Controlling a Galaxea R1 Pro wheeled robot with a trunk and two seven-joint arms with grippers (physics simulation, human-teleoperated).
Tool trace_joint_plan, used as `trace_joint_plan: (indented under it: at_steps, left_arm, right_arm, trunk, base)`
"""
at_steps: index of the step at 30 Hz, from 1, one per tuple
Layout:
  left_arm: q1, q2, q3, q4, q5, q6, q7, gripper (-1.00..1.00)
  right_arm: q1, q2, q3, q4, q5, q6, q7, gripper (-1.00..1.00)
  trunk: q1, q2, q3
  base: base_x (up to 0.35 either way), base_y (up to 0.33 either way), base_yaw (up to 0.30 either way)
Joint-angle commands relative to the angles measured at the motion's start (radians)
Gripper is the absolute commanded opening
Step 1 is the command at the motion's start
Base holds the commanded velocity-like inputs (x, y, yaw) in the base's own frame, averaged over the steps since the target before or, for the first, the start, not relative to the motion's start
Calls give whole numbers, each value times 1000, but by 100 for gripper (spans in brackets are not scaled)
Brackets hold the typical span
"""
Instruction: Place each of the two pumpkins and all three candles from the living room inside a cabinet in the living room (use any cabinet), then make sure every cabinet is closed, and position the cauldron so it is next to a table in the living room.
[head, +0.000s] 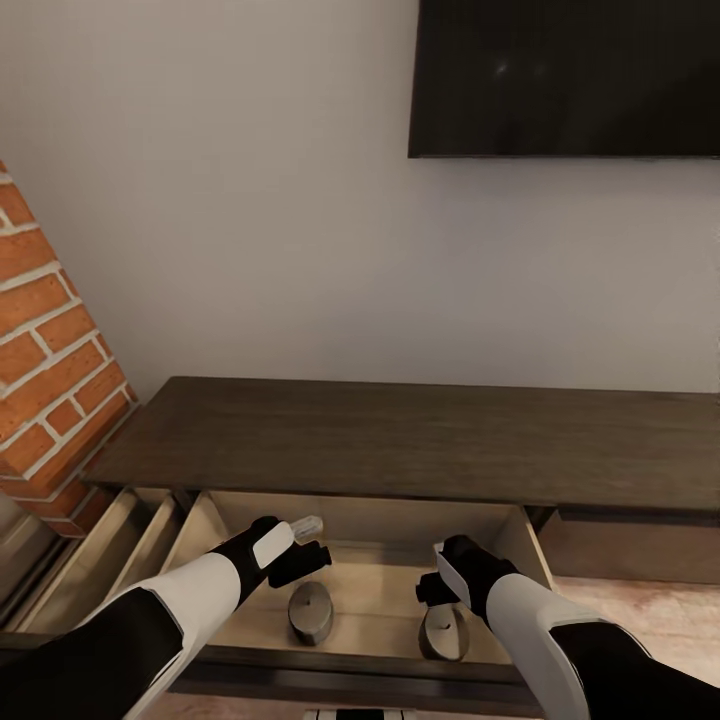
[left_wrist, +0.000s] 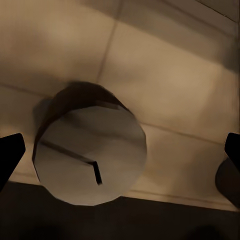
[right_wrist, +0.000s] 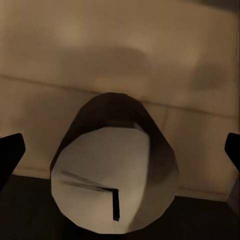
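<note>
Over the cabinet (head: 400, 440), we hover both arms above its pulled-out drawer (head: 375, 585). Our left gripper (head: 300, 562) hangs released, fingertips (left_wrist: 10, 155) spread wide, above a candle (head: 311, 610) standing upright on the pale drawer floor. Our right gripper (head: 440, 580), likewise released, hangs above a second candle (head: 442, 632) standing near the drawer's front edge. A dark screen (head: 565, 75) hangs on the wall; brick (head: 45, 370) stands to the left.

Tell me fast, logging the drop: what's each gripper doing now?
Left gripper: open, empty, above a candle in the drawer.
Right gripper: open, empty, above the other candle.
</note>
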Motion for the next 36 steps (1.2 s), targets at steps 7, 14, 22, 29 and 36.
trace_joint_plan:
  at_steps: [7, 14, 22, 29, 36]
  left_arm:
    - [0, 1, 0, 2, 0, 0, 0, 100]
    - [0, 1, 0, 2, -1, 0, 0, 100]
    - [0, 0, 0, 3, -1, 0, 0, 100]
    - [0, 0, 0, 3, -1, 0, 0, 100]
    - [0, 0, 0, 2, -1, 3, 0, 100]
  right_arm:
    - [0, 0, 0, -1, 0, -1, 2, 100]
    - [0, 1, 1, 0, 0, -2, 4, 100]
    - [0, 0, 1, -1, 0, -2, 4, 100]
    - [0, 1, 1, 0, 0, -1, 5, 100]
    - [0, 0, 1, -1, 1, 0, 10, 100]
  trunk:
    - [-3, 2, 27]
    - [-8, 8, 54]
    - [-39, 64, 79]
    - [-66, 113, 101]
    - [-93, 162, 123]
  base:
    - [0, 0, 0]
    - [0, 0, 0]
    - [0, 0, 0]
    - [0, 0, 0]
    - [0, 0, 0]
